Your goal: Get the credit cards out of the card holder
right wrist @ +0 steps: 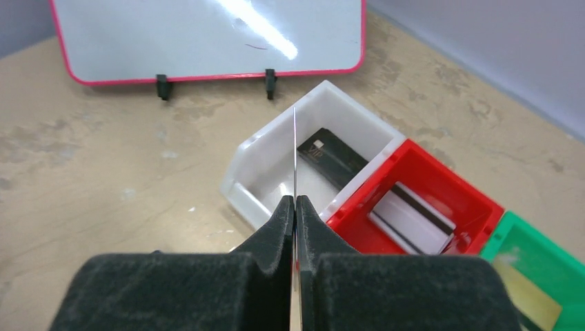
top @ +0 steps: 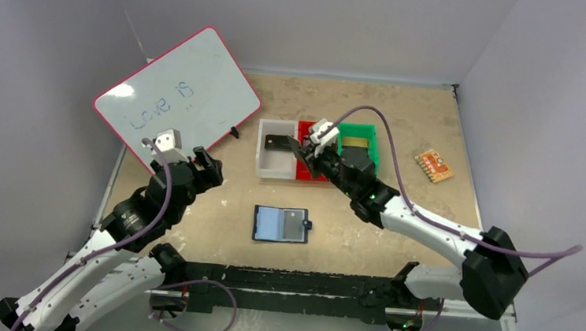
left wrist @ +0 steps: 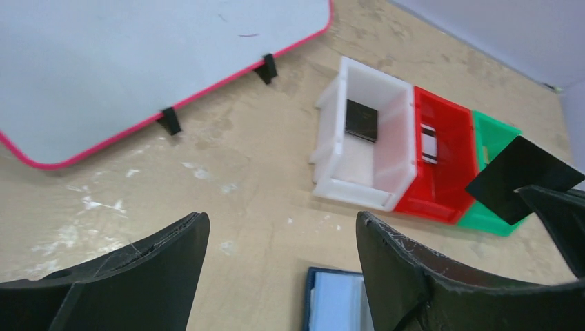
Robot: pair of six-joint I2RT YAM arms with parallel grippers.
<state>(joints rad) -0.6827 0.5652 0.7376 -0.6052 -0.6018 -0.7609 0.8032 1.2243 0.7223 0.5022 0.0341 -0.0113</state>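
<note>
The navy card holder (top: 281, 224) lies open on the table, pale blue inside; its corner (left wrist: 336, 302) shows at the bottom of the left wrist view. My left gripper (top: 209, 167) (left wrist: 281, 221) hovers to its upper left, open, nothing between its fingers. My right gripper (top: 304, 152) (right wrist: 295, 201) is shut on a dark credit card (left wrist: 517, 178), seen edge-on (right wrist: 294, 152), above the wall between the white bin (top: 263, 157) and the red bin (top: 314, 175). A black card (right wrist: 332, 160) lies in the white bin and a white striped card (right wrist: 412, 217) in the red bin.
A green bin (top: 371, 134) next to the red one holds a yellowish card (right wrist: 528, 293). A pink-framed whiteboard (top: 177, 97) stands at the back left. An orange patterned piece (top: 434, 165) lies at the right. Grey walls surround the table.
</note>
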